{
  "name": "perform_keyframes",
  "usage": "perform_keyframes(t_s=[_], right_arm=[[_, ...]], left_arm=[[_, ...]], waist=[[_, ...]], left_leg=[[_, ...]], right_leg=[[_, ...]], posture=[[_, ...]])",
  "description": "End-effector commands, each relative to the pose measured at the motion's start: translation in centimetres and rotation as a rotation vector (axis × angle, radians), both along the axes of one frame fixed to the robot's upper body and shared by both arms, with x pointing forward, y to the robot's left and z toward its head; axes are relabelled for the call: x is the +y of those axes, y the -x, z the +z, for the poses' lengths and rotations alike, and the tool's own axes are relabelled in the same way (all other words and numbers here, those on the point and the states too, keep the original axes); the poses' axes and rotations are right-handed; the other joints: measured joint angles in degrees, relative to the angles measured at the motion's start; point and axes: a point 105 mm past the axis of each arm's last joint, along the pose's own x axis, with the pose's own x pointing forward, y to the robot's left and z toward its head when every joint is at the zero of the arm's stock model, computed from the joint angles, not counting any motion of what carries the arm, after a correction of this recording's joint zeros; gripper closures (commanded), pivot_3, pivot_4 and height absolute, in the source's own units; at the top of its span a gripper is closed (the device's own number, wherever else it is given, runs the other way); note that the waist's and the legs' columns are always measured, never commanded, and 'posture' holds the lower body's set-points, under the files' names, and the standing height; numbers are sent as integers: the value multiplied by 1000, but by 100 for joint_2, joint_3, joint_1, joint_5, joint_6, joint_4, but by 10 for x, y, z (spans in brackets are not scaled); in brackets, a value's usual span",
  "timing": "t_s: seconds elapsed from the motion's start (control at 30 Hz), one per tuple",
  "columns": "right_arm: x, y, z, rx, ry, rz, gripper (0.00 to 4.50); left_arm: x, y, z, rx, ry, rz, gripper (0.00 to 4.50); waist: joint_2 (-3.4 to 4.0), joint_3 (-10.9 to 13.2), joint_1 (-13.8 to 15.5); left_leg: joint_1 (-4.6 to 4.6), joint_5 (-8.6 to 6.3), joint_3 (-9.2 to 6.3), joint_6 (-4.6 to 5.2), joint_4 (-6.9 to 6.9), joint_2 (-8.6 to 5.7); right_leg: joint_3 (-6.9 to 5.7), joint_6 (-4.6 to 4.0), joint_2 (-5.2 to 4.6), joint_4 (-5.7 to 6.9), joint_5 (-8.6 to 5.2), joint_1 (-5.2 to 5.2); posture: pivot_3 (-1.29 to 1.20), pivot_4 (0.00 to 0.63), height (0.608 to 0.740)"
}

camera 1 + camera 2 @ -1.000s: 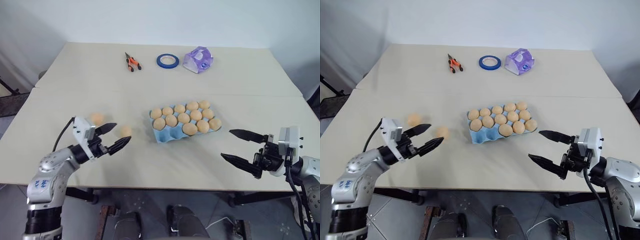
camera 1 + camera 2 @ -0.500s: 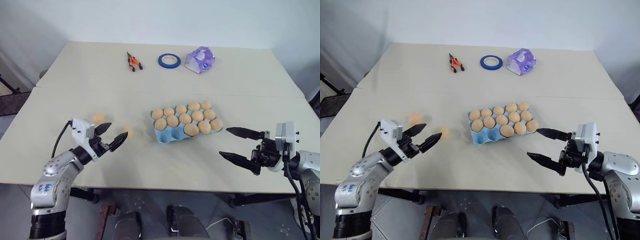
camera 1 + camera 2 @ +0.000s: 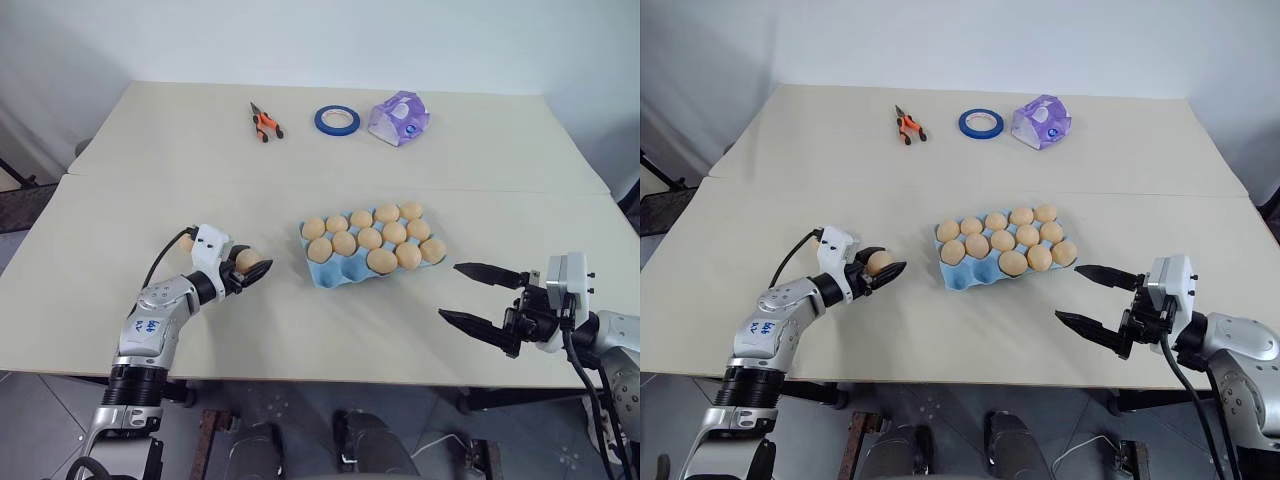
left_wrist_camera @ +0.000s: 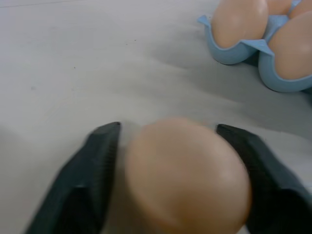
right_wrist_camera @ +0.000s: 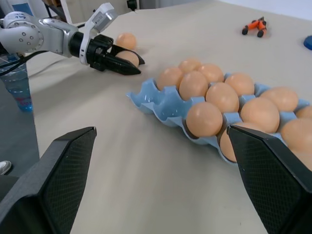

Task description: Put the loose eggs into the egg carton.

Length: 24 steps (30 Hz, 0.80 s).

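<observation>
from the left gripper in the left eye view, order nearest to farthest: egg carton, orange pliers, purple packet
From the left gripper:
1. egg carton, just to its right
2. orange pliers, at the table's far side
3. purple packet, far side, further right

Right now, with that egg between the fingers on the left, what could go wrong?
The left gripper has its fingers on either side of an egg that lies on the table; too hard a squeeze might crack it, too loose and it could slip out. A second loose egg lies just behind that gripper, so a careless lift might nudge it rolling. The carton seems to have only two empty cups, at its near left end.
</observation>
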Motion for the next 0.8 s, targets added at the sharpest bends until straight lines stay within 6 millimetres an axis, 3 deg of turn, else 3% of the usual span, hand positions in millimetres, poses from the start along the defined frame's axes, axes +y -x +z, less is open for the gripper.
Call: perform_keyframes(t_s=[0.03, 0.23, 0.37, 0.5, 0.63, 0.8], right_arm=[[-2, 4, 13, -60, 13, -9, 0], [-3, 3, 12, -60, 13, -17, 0], [-3, 3, 12, -63, 12, -22, 0], [-4, 3, 11, -67, 13, -28, 0], [-4, 3, 10, -73, 13, -35, 0], [-4, 6, 9, -83, 7, -50, 0]], left_arm=[[-4, 2, 4, -8, -14, -45, 2364], [-13, -5, 39, -108, -3, -106, 2392], [-25, -10, 79, -197, 42, -186, 2392], [-51, -14, 117, -270, 69, -333, 2392], [-85, -10, 126, -282, 68, -526, 2392], [-126, -4, 108, -240, 29, -735, 2392]], waist=[[0, 0, 0], [0, 0, 2], [-1, 0, 8], [-1, 0, 7], [0, 0, 4], [0, 1, -2]], left_leg=[[0, 0, 0, 0, 0, 0], [-1, 0, 0, 0, 2, 0], [-4, 0, 0, 1, 4, -1], [-8, 0, 0, 1, 5, -2], [-8, 0, 1, 1, 5, -6], [-8, -1, 3, 0, 7, -8]], right_leg=[[0, 0, 0, 0, 0, 0], [-1, 0, 0, 0, 0, 0], [-1, 2, 0, 0, 1, 0], [-3, 5, 2, -1, 2, 0], [-3, 9, 4, 0, 2, -1], [1, 13, 7, 0, 0, -1]], posture=[[0, 150, 740], [0, 150, 740], [0, 150, 740], [0, 150, 740], [0, 150, 740], [0, 150, 740]])
